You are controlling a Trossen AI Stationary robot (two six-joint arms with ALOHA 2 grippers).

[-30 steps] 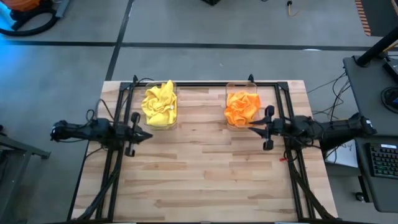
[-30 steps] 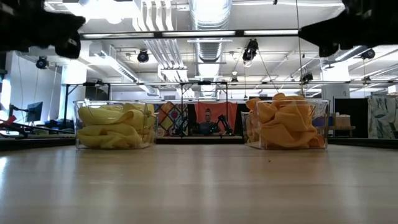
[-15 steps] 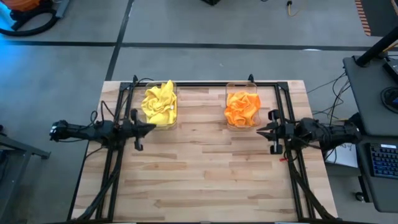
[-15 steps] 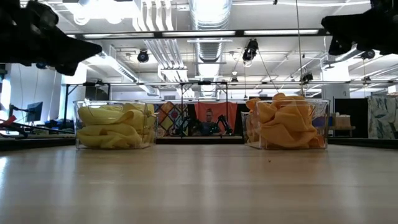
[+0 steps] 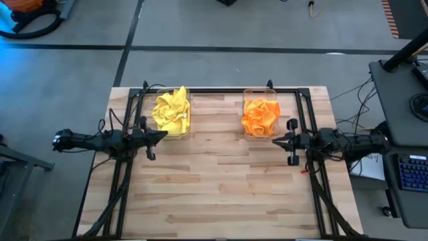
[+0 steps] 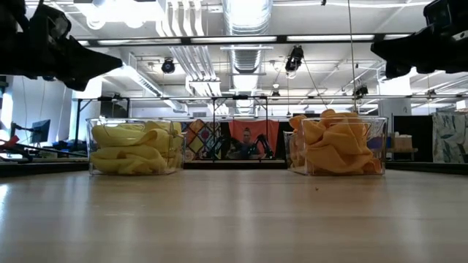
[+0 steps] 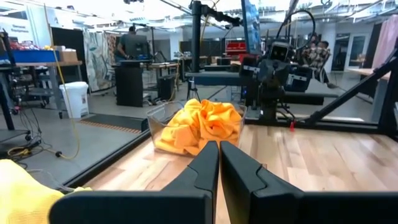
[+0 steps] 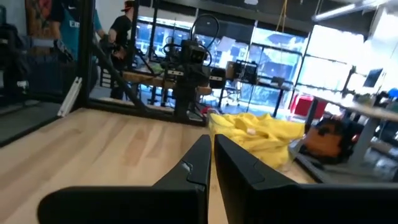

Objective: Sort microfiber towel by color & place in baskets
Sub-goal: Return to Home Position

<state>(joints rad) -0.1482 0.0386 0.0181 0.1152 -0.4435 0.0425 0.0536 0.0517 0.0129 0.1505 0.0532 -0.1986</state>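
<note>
- Pale wood-plank table (image 5: 221,194) on a grey concrete floor (image 5: 221,63), with black rails (image 5: 221,91) along the far edge and down both sides.
- Off the table's right side, a dark desk (image 5: 394,87) with a keyboard (image 5: 413,171).
- Seen from the low view, a wide workshop behind: big ceiling ducts (image 6: 245,18), strip lights, and a person (image 6: 246,142) far off, framed in the gap between the two bins.
- More people (image 7: 132,43) at workstations in the wrist views, too far off for detail.
- Left bin (image 5: 162,94): clear, upright, on the far left part of the table.
- Heaped inside it, crumpled yellow towels (image 5: 172,112), one fold poking above the rim.
- Right bin (image 5: 257,92): same kind, on the far right part of the table, level with the left one and well apart from it.
- Filled with bunched orange towels (image 5: 261,115), piled higher than the walls.
- Left pincer (image 5: 162,134): just beside the left bin's near end, pointing toward the table's middle, fingers closed to a sliver, gripping nothing.
- Right pincer (image 5: 274,141): just beside the right bin's near corner, pointing back toward the left arm, fingers together, likewise empty.
- Both held well above the wood; in the low view, dark shapes in the top corners, higher than the bins' rims.
</note>
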